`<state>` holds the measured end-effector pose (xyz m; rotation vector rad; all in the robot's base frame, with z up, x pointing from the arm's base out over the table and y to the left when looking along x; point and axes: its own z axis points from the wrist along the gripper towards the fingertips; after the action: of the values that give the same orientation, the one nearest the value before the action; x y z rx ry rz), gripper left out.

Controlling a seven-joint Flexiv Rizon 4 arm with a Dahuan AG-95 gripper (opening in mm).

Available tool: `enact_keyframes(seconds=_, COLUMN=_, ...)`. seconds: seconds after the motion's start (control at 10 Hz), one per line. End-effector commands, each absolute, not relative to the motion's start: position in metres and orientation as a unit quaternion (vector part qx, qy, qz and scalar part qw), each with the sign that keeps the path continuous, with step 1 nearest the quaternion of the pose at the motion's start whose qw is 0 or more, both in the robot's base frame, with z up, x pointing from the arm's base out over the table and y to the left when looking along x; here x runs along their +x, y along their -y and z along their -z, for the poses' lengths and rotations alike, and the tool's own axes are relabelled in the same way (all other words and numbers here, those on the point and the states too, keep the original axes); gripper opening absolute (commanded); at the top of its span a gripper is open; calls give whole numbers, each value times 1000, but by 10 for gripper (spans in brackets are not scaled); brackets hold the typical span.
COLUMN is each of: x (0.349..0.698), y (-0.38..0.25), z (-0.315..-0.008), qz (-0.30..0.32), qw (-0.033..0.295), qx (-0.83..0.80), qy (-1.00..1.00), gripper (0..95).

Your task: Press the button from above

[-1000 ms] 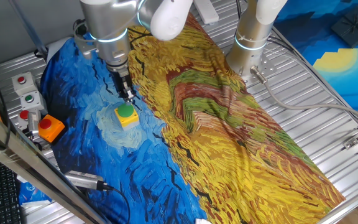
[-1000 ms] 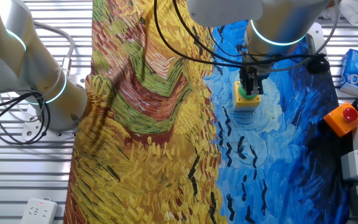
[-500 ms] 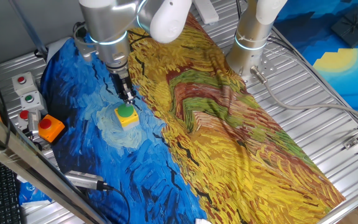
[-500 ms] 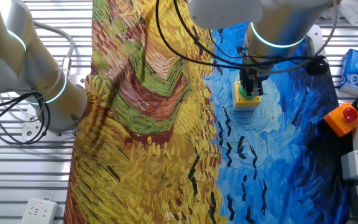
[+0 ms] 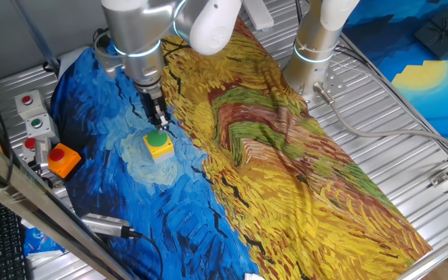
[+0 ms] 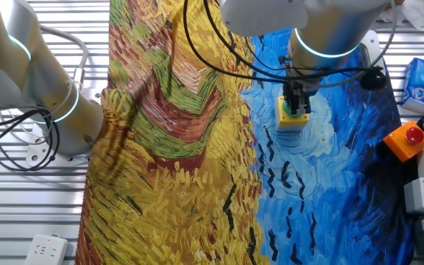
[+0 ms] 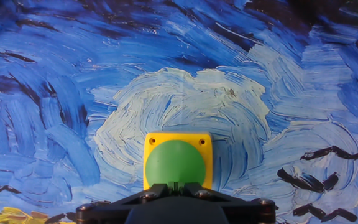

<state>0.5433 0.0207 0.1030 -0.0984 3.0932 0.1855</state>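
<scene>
- A green button [image 5: 157,139] caps a small yellow box [image 5: 162,151], which stands on a painted cloth [image 5: 286,163] in the blue, swirled part, near where the blue meets the yellow.
- The gripper [image 5: 162,120] hangs from the arm and points down. In one fixed view its tips sit just above and behind the cap.
- In the other fixed view the gripper [image 6: 296,109] covers most of the button [image 6: 288,112], so only a sliver of green shows.
- In the hand view the cap [image 7: 176,165] fills the lower middle. The dark fingertip [image 7: 176,186] assembly overlaps its near edge.
- The jaws are closed, and no view shows clearly whether they touch the cap.
- The cap looks like hard, smooth plastic, likely sprung, and should give straight down under a firm push.
- The box looks light and sits loose on soft cloth, so an off-centre push could tip or slide it.
- No grasp is needed. Contact should land on the middle of the cap.
</scene>
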Motion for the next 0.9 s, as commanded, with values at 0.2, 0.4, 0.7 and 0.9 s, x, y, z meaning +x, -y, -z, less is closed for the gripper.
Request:
enact_keyframes(seconds=0.2, x=543, y=-21, z=-101, qz=-60, qw=21, qx=-33, qy=-997, gripper=0)
enact_keyframes(seconds=0.4, x=544, y=-21, z=-100, qz=-59, qw=21, qx=-33, qy=-997, gripper=0)
enact_keyframes(seconds=0.7, x=543, y=-22, z=-95, qz=-58, qw=22, qx=-33, qy=-998, gripper=0)
enact_keyframes(seconds=0.9, x=543, y=-22, z=-94, qz=-56, qw=20, qx=-34, qy=-998, gripper=0)
